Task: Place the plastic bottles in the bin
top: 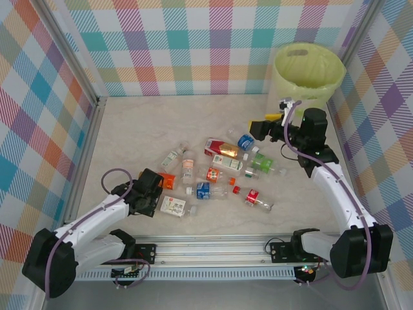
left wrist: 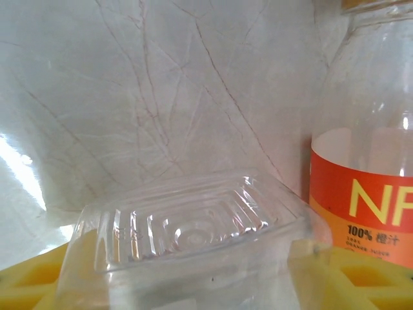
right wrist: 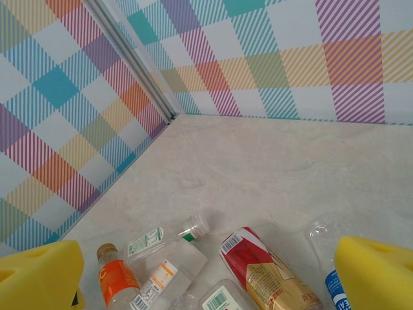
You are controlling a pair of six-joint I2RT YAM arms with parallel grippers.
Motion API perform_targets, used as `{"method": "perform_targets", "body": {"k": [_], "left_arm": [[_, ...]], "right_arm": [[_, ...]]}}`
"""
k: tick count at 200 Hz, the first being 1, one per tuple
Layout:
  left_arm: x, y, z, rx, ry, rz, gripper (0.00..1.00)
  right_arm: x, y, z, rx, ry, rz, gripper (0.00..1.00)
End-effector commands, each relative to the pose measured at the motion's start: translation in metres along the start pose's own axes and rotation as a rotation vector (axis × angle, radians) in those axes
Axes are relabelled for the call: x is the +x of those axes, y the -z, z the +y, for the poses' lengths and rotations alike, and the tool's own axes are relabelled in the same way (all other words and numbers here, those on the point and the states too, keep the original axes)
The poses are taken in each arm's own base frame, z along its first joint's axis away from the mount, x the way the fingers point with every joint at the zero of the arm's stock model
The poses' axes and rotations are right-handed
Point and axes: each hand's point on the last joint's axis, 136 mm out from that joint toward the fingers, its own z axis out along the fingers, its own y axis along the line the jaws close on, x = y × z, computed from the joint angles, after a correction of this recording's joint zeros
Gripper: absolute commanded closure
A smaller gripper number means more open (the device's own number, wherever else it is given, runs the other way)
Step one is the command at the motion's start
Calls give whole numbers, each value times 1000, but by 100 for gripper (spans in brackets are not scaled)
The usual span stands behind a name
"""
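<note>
Top view: left gripper (top: pixel 161 199) low on desk (top: pixel 129 129), at near-left edge of plastic bottles (top: pixel 222 166), set around white-labelled bottle (top: pixel 175 206). We judge this a pick. Bin (top: pixel 303 90) stands far right. Right gripper (top: pixel 259 128) hangs wide, empty, near bin

Left wrist: bottle's clear base sits between yellow pads (left wrist: pixel 26 281); we cannot tell whether they grip. Orange-labelled bottle (left wrist: pixel 361 194) just beside

Right wrist: pads far apart, nothing between; bottles lie below
</note>
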Motion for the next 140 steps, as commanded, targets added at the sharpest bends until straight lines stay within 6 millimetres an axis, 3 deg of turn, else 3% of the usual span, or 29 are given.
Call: {"method": "perform_targets", "body": {"k": [1, 36, 89, 101, 119, 140], "left_arm": [[2, 12, 1, -6, -61, 31, 71], [0, 26, -37, 97, -154, 7, 88], [8, 50, -90, 273, -278, 18, 95], [8, 62, -110, 340, -344, -3, 100], [9, 83, -145, 481, -428, -37, 100], [21, 111, -190, 680, -529, -54, 100]], "right_arm": [[-6, -4, 8, -42, 42, -26, 0], [0, -10, 5, -42, 3, -7, 0], [16, -16, 9, -61, -25, 50, 0], [20, -18, 9, -58, -49, 64, 0], [27, -23, 6, -40, -114, 83, 0], [37, -29, 20, -113, -148, 124, 0]]}}
